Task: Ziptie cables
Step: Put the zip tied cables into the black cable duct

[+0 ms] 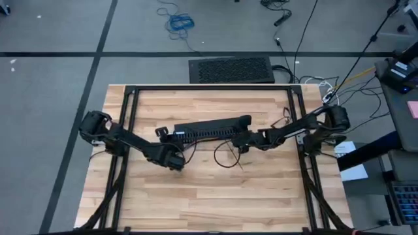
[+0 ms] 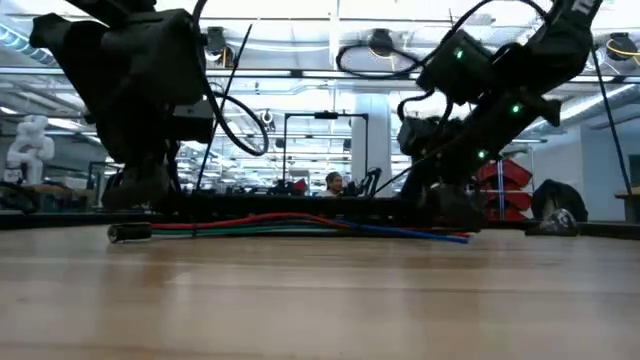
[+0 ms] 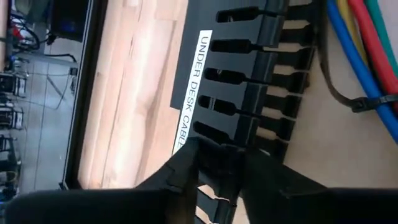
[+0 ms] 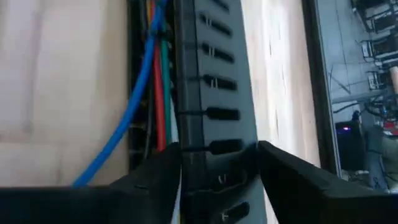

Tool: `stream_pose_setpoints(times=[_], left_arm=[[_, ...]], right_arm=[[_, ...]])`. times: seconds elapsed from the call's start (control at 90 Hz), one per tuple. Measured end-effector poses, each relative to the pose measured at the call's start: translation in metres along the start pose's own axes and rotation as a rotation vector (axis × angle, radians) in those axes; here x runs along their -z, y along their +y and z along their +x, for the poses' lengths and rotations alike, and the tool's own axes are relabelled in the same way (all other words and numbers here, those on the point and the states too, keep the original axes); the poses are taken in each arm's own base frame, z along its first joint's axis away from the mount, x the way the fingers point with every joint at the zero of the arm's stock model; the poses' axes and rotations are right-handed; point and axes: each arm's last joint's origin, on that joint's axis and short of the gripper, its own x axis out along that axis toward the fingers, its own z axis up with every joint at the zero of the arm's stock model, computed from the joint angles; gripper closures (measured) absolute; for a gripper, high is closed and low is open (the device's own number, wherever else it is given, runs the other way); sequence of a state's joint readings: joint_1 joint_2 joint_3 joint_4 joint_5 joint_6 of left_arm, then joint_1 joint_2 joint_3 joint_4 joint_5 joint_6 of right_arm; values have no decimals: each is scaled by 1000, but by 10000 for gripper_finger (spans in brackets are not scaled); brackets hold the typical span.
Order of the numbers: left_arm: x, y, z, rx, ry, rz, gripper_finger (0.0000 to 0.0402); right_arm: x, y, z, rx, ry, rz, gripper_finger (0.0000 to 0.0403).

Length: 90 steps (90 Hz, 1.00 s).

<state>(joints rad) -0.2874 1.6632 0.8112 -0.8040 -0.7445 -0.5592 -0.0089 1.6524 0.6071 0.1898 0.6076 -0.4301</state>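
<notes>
The cables [image 2: 300,226], red, green and blue wires, lie on the table along the near side of a long black slotted bar [image 1: 206,129]. They also show in both wrist views [image 3: 367,43] [image 4: 149,93]. A dark ziptie [image 3: 368,102] wraps around them. A thin dark loop [image 1: 225,156] hangs in the air in front of the bar. My left gripper [image 3: 221,165] is shut on the bar's labelled left end. My right gripper [image 4: 217,165] is shut on the bar near its right end. My left gripper pinches the bar's slotted wall [image 3: 217,146] between its two fingers, close to the white label at the left end. The fingers [image 3: 183,171] come slanting from the near side and lie across the bar, which rests on the table. My right gripper has one finger on each long side of the bar [image 4: 214,149], near its right end. The fingers [image 4: 280,171] come slanting from the table's right and straddle its width. The bar lies on the table.
The black table frame [image 1: 130,98] runs along the far, left and right edges. A thin dark wire [image 1: 282,121] curls on the wood at the right. There is bare wood near the front edge [image 1: 209,202]. A person shows far off in the room [image 2: 333,183].
</notes>
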Motion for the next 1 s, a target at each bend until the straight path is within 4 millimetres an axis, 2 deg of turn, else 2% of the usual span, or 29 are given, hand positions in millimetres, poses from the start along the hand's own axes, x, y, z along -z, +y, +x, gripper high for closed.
stream_pose_setpoints(times=[0.133,0.311,0.533,0.789,1.0], left_arm=[[0,0,0,4,-2,13,350],[0,0,0,8,4,41,387],[-3,1,-4,46,9,38,395],[-8,2,-9,127,53,53,396],[-18,4,-21,237,101,104,397]], right_arm=[[3,1,7,12,29,-4,282],[1,-2,1,-5,10,-10,371],[-3,-13,-11,-131,-7,37,371],[-4,-30,-7,-371,23,150,371],[-9,-47,-8,-619,64,215,371]])
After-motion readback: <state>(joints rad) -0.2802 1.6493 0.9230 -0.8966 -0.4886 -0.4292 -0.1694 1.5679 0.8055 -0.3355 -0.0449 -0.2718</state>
